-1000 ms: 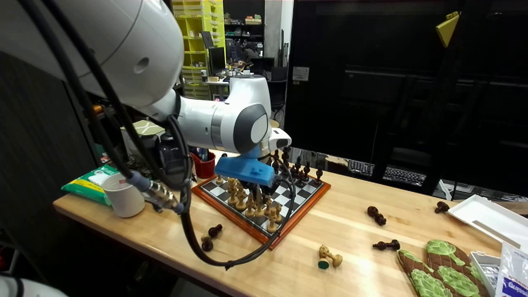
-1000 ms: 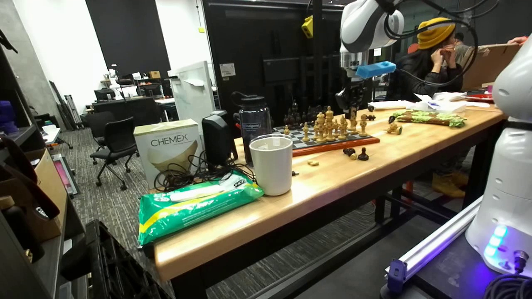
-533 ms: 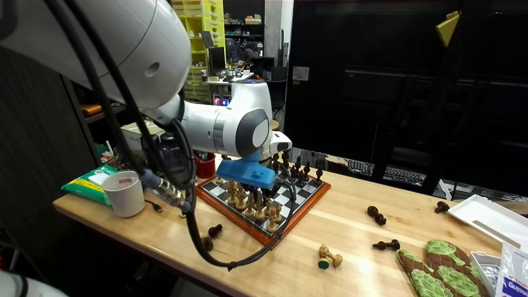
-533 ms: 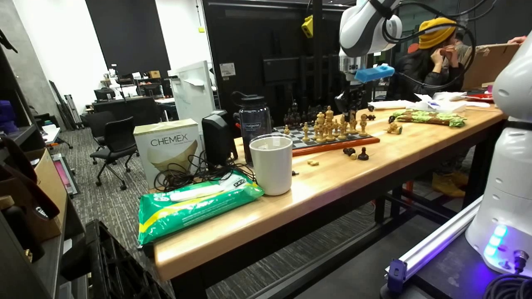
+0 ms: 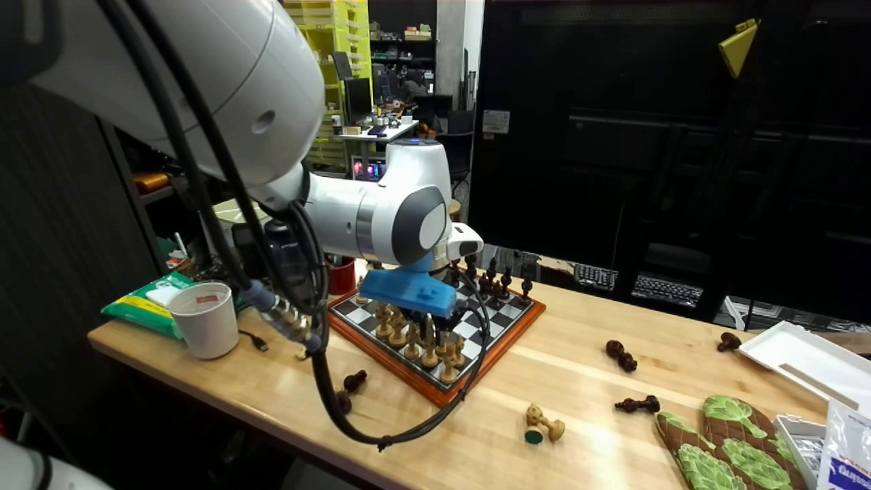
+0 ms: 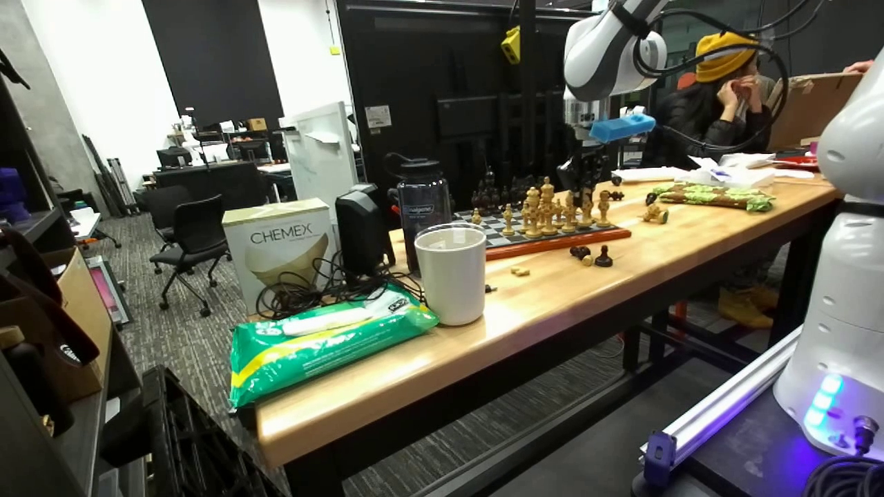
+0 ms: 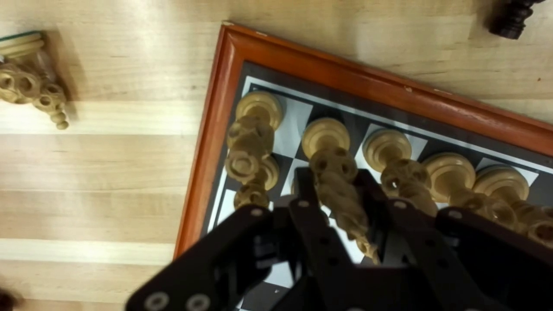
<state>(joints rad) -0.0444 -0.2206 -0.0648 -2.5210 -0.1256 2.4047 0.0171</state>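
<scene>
A carved light-wood chess piece [image 7: 339, 186] is clamped nearly upright in the gripper [image 7: 337, 179], on or just above a dark square [image 7: 357, 133] of the chessboard [image 7: 367, 83] beside the corner piece [image 7: 249, 138], and is best held plumb so that the adjacent light pieces [image 7: 404, 175] are not nudged.

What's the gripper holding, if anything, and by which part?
A light-coloured chess piece: the gripper has it by the carved body, above the round base.
</scene>
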